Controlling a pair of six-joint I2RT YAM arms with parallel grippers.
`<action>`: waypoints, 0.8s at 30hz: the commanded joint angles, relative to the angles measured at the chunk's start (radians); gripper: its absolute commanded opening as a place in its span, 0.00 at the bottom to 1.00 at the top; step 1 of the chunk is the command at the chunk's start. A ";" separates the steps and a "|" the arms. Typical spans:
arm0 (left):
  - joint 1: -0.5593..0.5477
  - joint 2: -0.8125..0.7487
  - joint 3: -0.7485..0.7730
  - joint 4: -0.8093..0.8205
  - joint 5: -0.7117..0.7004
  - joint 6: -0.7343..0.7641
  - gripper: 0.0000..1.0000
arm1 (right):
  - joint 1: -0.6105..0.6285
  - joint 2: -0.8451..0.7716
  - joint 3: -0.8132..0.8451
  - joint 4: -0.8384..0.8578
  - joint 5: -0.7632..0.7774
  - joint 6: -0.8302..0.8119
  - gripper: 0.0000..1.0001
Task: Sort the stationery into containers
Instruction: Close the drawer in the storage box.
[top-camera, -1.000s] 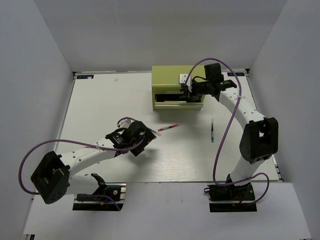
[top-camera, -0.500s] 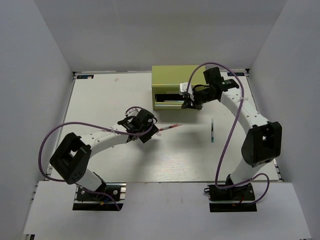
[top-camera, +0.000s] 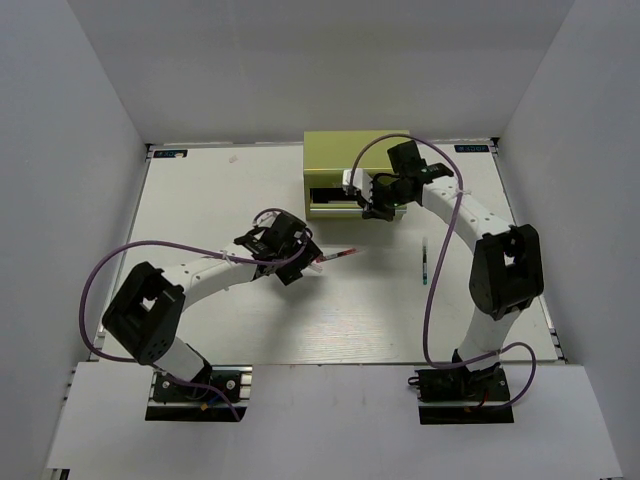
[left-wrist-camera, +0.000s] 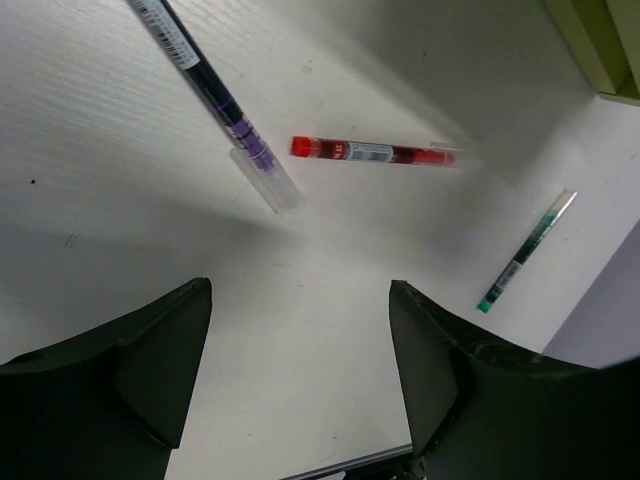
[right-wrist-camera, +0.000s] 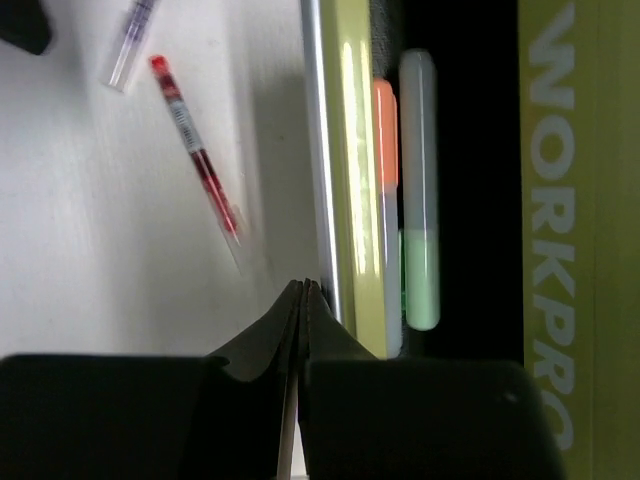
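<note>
Jaws of the left gripper (left-wrist-camera: 300, 290) gape near the red-and-white pen (left-wrist-camera: 375, 152). The right gripper (right-wrist-camera: 303, 292), closed, sits beside the cabinet (top-camera: 340, 150).

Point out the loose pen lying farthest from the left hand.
The dark pen with the green tip, alone on the right side. The red pen and purple pen lie just ahead of the left hand.

Overhead and close wrist views seemingly share the red-and-white pen (left-wrist-camera: 375, 152).
</note>
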 joint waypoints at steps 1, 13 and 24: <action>0.008 -0.048 -0.005 0.049 0.034 0.013 0.82 | 0.015 0.009 0.023 0.149 0.119 0.109 0.00; 0.038 -0.019 -0.014 0.321 0.095 0.042 0.70 | 0.030 0.064 0.072 0.364 0.433 0.256 0.00; 0.077 0.194 0.056 0.620 0.106 0.011 0.59 | 0.019 -0.059 -0.044 0.292 0.262 0.235 0.11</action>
